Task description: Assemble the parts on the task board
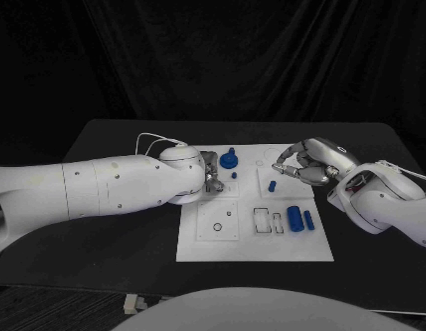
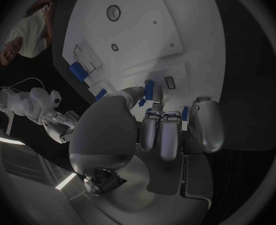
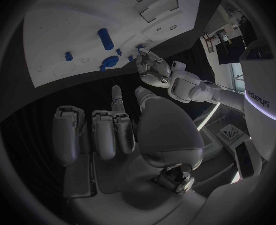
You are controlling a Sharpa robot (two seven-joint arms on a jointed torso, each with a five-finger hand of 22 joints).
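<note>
Two blue parts, a thick cylinder (image 1: pixel 294 218) and a slim bar (image 1: pixel 309 221), lie near-right on the task board (image 1: pixel 254 245), long axes running near to far. Farther back, the left hand (image 1: pixel 211 172) hovers by a small peg (image 1: pixel 235 175), holding something as far as I can tell. The right hand (image 1: pixel 305 164), fingers curled on nothing, looks nearer the lying pair; a blue knob (image 1: pixel 230 161) stands farthest.

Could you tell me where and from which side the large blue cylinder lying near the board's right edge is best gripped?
Probably from above, across the middle of the large blue cylinder: it lies flat on the task board, its round sides exposed, though a slimmer blue piece lies close alongside.
</note>
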